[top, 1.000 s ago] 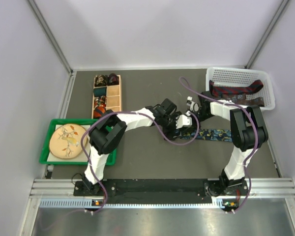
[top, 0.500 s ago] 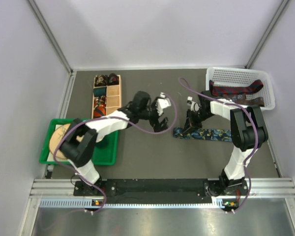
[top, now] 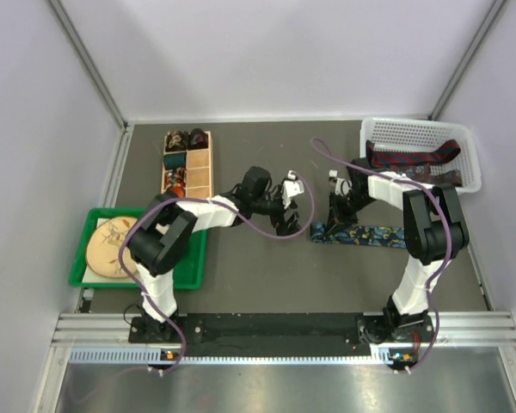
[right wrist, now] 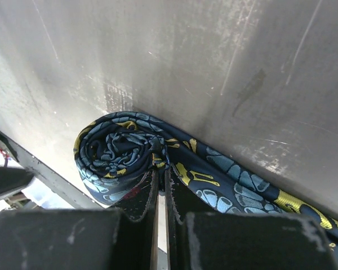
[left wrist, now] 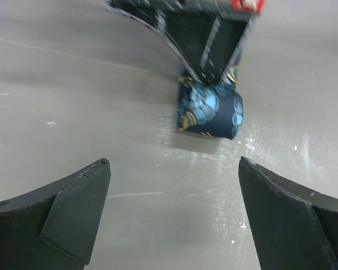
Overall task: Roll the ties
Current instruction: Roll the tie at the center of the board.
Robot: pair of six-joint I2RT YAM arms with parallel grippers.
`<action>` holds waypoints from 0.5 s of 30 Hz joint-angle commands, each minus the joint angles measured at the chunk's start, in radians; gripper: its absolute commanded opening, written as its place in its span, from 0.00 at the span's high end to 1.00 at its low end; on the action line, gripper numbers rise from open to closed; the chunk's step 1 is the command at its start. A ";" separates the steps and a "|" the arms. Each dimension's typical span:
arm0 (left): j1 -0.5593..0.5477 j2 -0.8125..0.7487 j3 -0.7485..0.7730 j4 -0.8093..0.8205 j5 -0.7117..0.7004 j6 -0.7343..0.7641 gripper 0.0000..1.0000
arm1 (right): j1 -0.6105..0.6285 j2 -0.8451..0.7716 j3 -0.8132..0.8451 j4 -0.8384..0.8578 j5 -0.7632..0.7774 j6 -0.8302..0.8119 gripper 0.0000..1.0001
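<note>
Far left there's a green tray (top: 79, 274) with a round tan plate-looking thing (top: 112, 245) on it. Just behind that sits a wooden divided box (top: 201, 176), and some of its compartments hold small coiled ties (top: 176, 161).

The left gripper (top: 284, 217) is stretched out to the middle of the table. On its own camera the left gripper (left wrist: 172, 169) has its two fingers spread wide with nothing in between. The rolled end of the blue tie (left wrist: 209, 109) lies ahead of it on the table surface, roughly in line with the gap but clearly apart from both fingers.

The blue tie (top: 361, 234) is just right of centre. Its left end is wound into a small coil and the rest runs flat off to the right.

The right gripper (top: 329, 222) comes down onto that coil from behind. In the wrist view the right gripper (right wrist: 160, 177) has its fingers squeezed almost together – only a thin slit shows – and the tips are right at the rim of the coiled end (right wrist: 124, 149). It looks like they're pinching fabric there.

Far right at the back there's a white basket (top: 413, 131) with dark red patterned ties (top: 413, 157) lying loose in it, well away from both grippers.
</note>
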State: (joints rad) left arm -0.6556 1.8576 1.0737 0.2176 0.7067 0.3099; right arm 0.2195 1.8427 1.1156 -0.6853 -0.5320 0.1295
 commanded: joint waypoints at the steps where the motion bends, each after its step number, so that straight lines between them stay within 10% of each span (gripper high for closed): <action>1: -0.024 0.063 0.040 0.063 0.117 0.099 0.01 | 0.009 0.029 0.006 0.001 0.158 -0.054 1.00; 15: -0.093 0.216 0.114 0.226 0.089 0.018 0.08 | 0.015 0.041 -0.005 -0.003 0.155 -0.068 1.00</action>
State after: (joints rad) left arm -0.7418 2.0468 1.1313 0.3241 0.7876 0.3737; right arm 0.2222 1.8427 1.1202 -0.6975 -0.5056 0.1116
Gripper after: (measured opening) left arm 0.949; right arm 0.017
